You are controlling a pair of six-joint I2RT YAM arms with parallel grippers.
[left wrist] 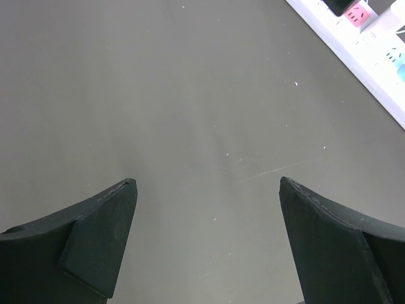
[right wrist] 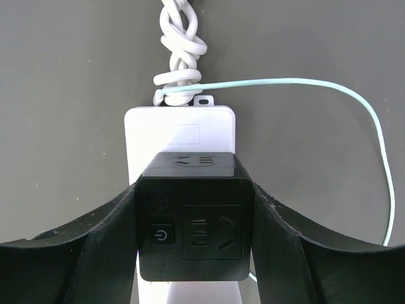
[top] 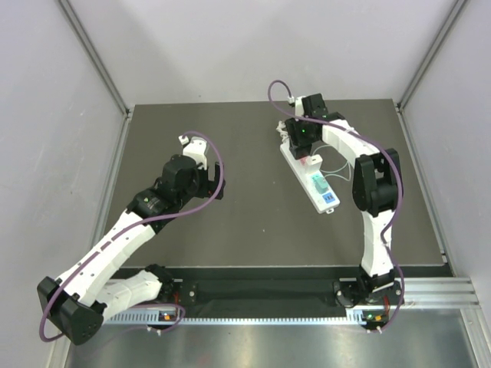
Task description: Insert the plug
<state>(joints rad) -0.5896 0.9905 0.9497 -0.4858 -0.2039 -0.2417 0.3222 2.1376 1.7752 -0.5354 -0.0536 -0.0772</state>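
The right wrist view best shows the black square plug block (right wrist: 193, 215). The right gripper (right wrist: 195, 231) pinches it against the white plastic power strip (right wrist: 180, 133) at the strip's cord end; how deep it sits cannot be told. A knotted white cord (right wrist: 180, 44) and a thin pale-green wire (right wrist: 354, 104) lie beyond the strip. Well left of the strip, the left gripper (left wrist: 207, 190) hangs with jaws spread wide over the bare dark grey table (left wrist: 190, 95).

Lab test cell: white panels (top: 46, 115), aluminium rails (top: 437, 290).
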